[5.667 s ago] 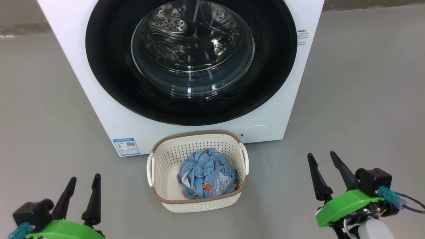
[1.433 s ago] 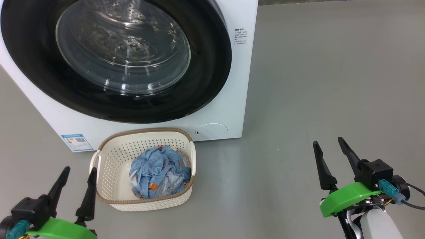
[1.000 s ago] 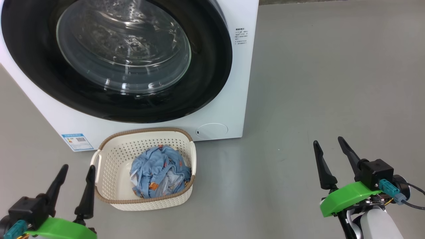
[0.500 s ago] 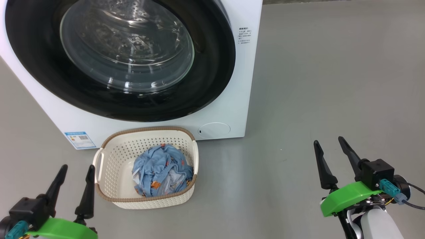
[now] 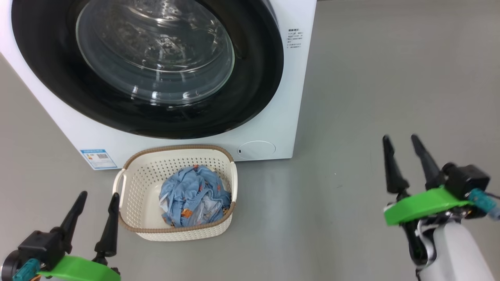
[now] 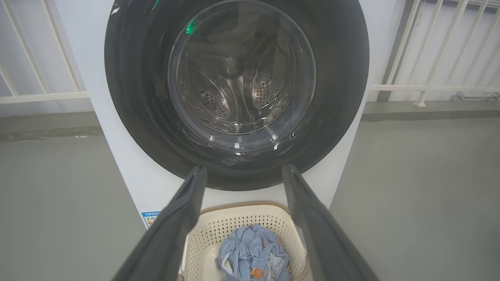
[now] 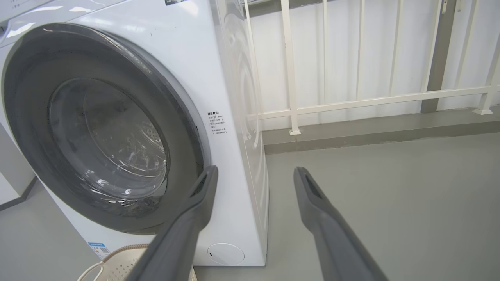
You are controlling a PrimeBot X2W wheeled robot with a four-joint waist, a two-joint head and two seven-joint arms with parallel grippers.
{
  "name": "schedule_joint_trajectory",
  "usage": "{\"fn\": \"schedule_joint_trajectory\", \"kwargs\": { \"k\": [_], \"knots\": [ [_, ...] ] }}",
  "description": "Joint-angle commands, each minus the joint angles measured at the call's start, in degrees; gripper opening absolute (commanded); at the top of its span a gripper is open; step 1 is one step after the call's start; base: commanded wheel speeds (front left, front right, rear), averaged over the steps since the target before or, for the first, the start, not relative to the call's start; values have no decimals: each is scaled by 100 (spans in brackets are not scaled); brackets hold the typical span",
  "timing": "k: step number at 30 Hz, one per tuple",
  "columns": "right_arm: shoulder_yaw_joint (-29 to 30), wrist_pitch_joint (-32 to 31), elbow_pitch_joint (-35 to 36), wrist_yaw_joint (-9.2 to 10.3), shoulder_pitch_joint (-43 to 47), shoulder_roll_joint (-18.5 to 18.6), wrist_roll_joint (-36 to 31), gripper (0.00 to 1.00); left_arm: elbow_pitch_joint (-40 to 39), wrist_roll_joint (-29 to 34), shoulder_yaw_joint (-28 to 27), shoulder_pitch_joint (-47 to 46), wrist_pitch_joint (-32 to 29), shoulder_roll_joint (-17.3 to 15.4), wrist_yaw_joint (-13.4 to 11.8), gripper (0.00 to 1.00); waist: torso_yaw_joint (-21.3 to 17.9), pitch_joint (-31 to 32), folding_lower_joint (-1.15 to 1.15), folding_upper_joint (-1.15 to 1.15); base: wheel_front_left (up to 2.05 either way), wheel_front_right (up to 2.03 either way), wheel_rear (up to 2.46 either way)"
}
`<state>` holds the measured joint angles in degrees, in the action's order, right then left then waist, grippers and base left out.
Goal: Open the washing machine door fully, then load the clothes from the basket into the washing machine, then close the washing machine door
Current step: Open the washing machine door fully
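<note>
- Since neither arm holds anything, the start is clean: the left end effector [image 5: 98,194] sits at 7 o'clock in the head view with its fingers spread wide. The right end effector [image 5: 400,137] sits at 4 o'clock, equally wide and raised a little higher over the bare floor [image 5: 371,78].
- Just beyond the left end effector, the basket [image 5: 177,147] stands on the floor close against the machine's foot. The clothes [image 5: 193,195] are bundled inside it towards its 3 o'clock wall.
- Behind the basket, the washing machine [image 5: 300,97] takes up 10 to 12 o'clock, with its round filter cap [image 5: 256,150] low on the front at 5 o'clock of the door.
- The washing machine door [image 5: 258,86] lies flush in that front, so opening it is the step in hand.
- A darker notch in the black ring at the door's own 3 o'clock may be the pull. It is too dim to be sure, and no hinge can be made out.
- The right arm looks the better choice, since it is already on that side. I would bring it in from the 3 o'clock edge and hook one finger behind the ring.
- The pull should follow the door's arc rather than run straight back, and it should carry on until the door stands fully open.
- The glossy ring will likely be slippery, so a deep hook beats a fingertip pinch.
- The door's lower edge appears to clear the basket rim, but that is worth watching during the swing, with the left arm kept low and clear.
</note>
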<state>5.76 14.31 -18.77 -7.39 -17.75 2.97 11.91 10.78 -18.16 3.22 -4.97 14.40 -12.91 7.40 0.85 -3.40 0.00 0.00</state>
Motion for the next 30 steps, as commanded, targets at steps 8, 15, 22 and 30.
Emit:
{"fn": "schedule_joint_trajectory", "kwargs": {
  "k": [8,15,22,30],
  "knots": [
    [158,69,23,-10,-948,-9,1700,100,-195,-73,-126,-147,60,-184,9,100,76,-128,0,0,0,0,0],
    [360,69,-275,-10,-1660,-9,3124,100,-201,-152,-39,-237,60,-257,9,100,179,-285,0,0,0,0,0],
    [571,66,-833,-10,-2357,-9,4201,100,-179,-224,-6,-293,60,-291,9,100,262,-424,0,0,0,0,0],
    [793,-67,-1629,-10,-3059,-9,5068,100,-137,-308,58,-387,60,-300,9,100,367,-562,0,0,0,0,0]
  ]
}}
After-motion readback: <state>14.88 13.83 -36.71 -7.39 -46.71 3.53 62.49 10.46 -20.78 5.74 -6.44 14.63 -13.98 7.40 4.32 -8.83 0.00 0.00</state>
